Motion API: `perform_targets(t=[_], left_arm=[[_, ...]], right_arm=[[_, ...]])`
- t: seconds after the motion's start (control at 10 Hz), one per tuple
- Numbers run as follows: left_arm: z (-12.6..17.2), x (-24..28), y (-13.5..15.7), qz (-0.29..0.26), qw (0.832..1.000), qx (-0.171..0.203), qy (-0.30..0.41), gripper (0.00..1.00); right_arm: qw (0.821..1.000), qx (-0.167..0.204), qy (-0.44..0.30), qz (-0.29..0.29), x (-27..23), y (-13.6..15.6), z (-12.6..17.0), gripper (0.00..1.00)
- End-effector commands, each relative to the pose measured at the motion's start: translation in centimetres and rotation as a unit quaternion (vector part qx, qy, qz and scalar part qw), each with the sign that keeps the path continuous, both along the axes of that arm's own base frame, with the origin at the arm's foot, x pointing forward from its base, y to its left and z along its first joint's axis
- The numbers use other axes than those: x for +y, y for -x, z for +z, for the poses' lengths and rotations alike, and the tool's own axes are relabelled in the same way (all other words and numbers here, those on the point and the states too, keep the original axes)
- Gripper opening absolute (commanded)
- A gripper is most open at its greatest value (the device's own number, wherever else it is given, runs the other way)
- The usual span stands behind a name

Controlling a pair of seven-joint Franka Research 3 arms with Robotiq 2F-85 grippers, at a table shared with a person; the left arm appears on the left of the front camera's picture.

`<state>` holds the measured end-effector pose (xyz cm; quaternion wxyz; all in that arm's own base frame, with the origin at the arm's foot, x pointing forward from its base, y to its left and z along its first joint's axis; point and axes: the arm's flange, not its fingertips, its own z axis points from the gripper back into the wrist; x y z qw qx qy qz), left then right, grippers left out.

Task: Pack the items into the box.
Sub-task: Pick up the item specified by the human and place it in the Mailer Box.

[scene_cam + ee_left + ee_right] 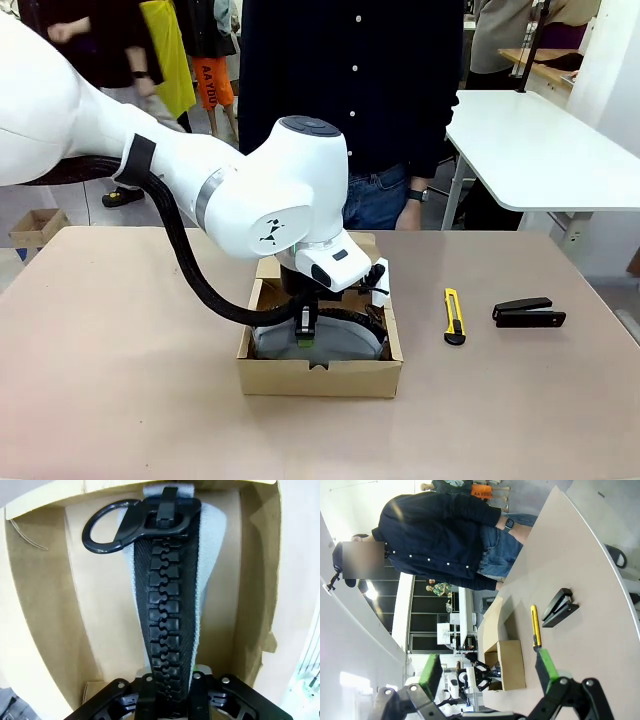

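Observation:
The grey pouch lies inside the brown cardboard box at the table's middle. My left gripper reaches down into the box. In the left wrist view the pouch's black zipper runs up between my left gripper jaws, which sit against its sides, shut on it. A box wall stands beside it. The black stapler lies on the table to the right, apart from both grippers. My right gripper is open and holds nothing, and beyond it lie the stapler and the box.
A yellow-and-black utility knife lies between the box and the stapler. A person in a dark shirt stands at the far edge. A white table stands behind at the right. Bare tabletop lies left of the box.

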<state>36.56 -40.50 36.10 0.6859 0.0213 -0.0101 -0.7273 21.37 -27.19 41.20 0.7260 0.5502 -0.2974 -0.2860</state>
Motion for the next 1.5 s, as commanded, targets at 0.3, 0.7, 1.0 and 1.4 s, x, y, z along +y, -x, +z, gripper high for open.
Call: perform_targets(t=[0.3,0.7,1.0,1.4], left_arm=[[1.5,0.5,0.0,0.017,1.000,-0.011,0.013,1.00],[3.1,2.0,0.1,0.011,0.999,-0.012,0.040,1.00],[5.2,3.8,0.2,0.009,0.997,-0.014,0.074,1.00],[11.7,14.5,-0.7,0.180,0.926,0.086,0.321,1.00]], right_arm=[[1.000,-0.020,0.002,-0.004,-0.1,-0.3,0.2,1.00],[1.000,-0.020,0.002,-0.004,-0.1,-0.3,0.2,1.00],[1.000,-0.020,0.002,-0.004,-0.1,-0.3,0.2,1.00],[1.000,-0.020,0.002,-0.004,-0.1,-0.3,0.2,1.00]])
